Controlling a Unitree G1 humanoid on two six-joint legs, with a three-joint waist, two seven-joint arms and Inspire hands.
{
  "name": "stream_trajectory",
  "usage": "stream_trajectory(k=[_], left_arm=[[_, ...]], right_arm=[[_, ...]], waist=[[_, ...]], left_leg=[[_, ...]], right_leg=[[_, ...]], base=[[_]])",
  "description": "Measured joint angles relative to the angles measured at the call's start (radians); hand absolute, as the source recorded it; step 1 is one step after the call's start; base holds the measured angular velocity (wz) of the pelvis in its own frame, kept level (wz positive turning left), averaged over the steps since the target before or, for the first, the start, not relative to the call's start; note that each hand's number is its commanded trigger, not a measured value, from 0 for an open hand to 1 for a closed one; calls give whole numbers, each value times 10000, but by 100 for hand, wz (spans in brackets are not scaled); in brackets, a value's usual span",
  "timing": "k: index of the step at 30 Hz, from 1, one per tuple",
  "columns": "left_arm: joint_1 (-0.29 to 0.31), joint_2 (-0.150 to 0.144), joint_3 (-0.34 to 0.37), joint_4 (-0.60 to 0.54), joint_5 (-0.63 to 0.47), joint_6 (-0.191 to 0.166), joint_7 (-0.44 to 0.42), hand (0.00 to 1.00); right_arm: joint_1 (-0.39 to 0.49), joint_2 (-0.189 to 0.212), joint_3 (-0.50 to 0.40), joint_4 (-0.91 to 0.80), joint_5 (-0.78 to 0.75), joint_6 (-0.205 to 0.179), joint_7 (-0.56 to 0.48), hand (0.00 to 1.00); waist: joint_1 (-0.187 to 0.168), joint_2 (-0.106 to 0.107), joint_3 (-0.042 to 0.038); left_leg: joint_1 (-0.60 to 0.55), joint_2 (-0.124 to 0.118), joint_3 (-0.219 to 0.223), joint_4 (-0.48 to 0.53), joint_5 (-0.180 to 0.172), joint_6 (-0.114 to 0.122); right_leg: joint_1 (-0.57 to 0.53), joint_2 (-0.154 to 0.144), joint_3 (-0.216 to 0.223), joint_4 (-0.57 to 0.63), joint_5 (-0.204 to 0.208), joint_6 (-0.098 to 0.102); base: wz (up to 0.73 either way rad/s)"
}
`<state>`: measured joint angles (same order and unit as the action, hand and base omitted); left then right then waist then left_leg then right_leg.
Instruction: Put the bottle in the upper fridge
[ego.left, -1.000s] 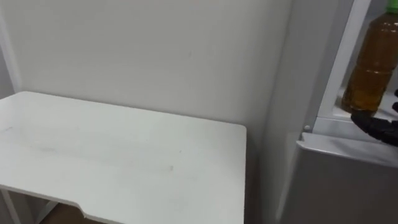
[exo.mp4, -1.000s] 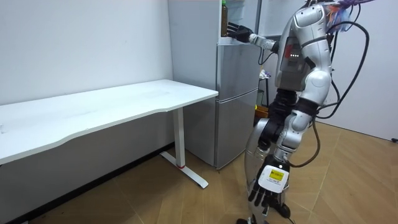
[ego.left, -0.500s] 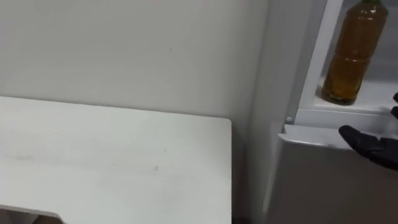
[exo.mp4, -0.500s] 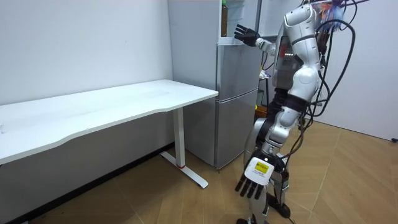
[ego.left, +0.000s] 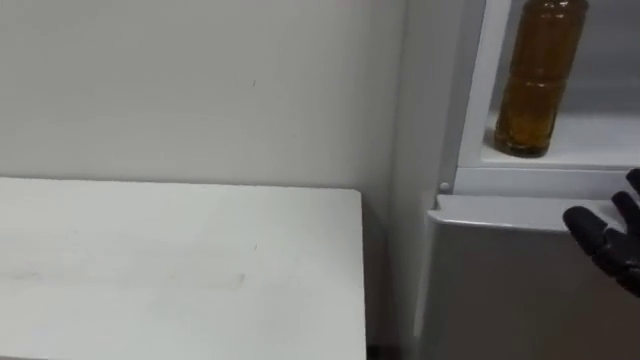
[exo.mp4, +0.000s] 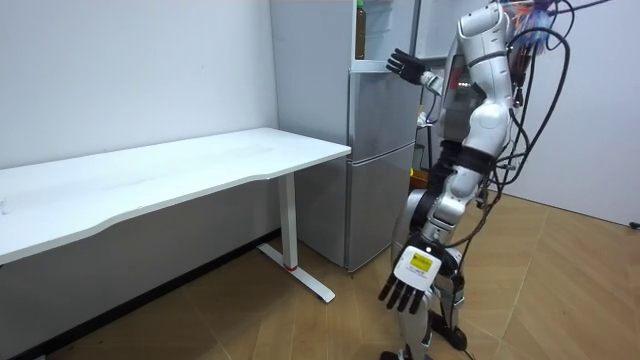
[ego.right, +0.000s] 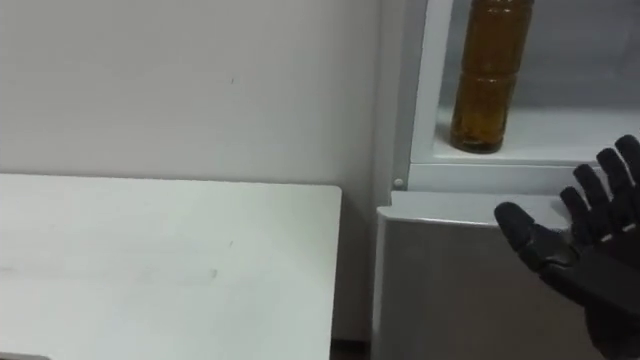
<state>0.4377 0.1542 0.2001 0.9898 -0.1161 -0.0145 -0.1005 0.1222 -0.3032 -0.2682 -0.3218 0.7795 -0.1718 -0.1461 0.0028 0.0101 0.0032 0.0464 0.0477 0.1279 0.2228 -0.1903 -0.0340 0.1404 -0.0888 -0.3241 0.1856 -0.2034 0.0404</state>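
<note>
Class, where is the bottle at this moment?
In the eye views' upper right, the bottle stands upright on the shelf of the upper fridge, near its left front corner, above and apart from the open right hand.

We see soft, even indoor light: bright on the white wall (ego.left: 200, 80) and table (ego.left: 150, 270), no hard glare. A dim shadow strip sits between the table edge and the fridge (ego.left: 415, 150) side, and the bottle (ego.left: 530, 80) reads clear amber against the pale interior. In the room view it is darker under the table.
</note>
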Motion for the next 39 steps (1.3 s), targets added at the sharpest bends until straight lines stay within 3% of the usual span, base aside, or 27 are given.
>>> stream_trajectory(k=[3, 7, 16, 25, 31, 39], left_arm=[[-48, -17, -52, 156, 23, -92, 45, 0], [-91, -31, -83, 218, -36, -81, 52, 0], [-104, -18, -140, 134, -107, -153, 60, 0], [-85, 3, -730, -137, -104, -183, 81, 0], [-59, 33, -831, -167, -116, -192, 83, 0], [-40, 90, -1096, -44, -509, -283, 82, 0]], right_arm=[[528, 158, -87, 51, -49, -332, -540, 0], [1494, 510, -180, 576, -443, -319, -1680, 0], [1791, 980, -322, 2498, -824, -381, -4333, 0], [2448, 1505, -167, 4801, -665, -562, -5605, 0], [2666, 1525, 79, 5879, -618, -623, -6326, 0], [2697, 1515, 780, 8915, -848, -781, -5872, 0]], waist=[[-22, 115, -15], [-10, 80, -20], [-562, 22, -45], [-541, -48, -43], [-573, -45, -47], [-531, -8, -40]], left_leg=[[15, 19, 100, -10, -15, -7], [111, 20, 255, -9, -15, -2], [90, -4, 368, -9, -26, 16], [107, -53, 367, -14, -40, 25], [185, -68, 395, -118, -47, 22], [459, -77, 390, -153, -109, 2]], right_leg=[[-9, 17, 204, -9, -10, -5], [-88, 7, 356, -17, -40, -1], [-141, -17, 460, 4, -67, 28], [-151, -73, 451, 13, -171, 72], [-109, -70, 472, 27, -178, 73], [125, -87, 479, 7, -293, 85]], base=[[-11], [-12], [-2], [0], [0], [0]])
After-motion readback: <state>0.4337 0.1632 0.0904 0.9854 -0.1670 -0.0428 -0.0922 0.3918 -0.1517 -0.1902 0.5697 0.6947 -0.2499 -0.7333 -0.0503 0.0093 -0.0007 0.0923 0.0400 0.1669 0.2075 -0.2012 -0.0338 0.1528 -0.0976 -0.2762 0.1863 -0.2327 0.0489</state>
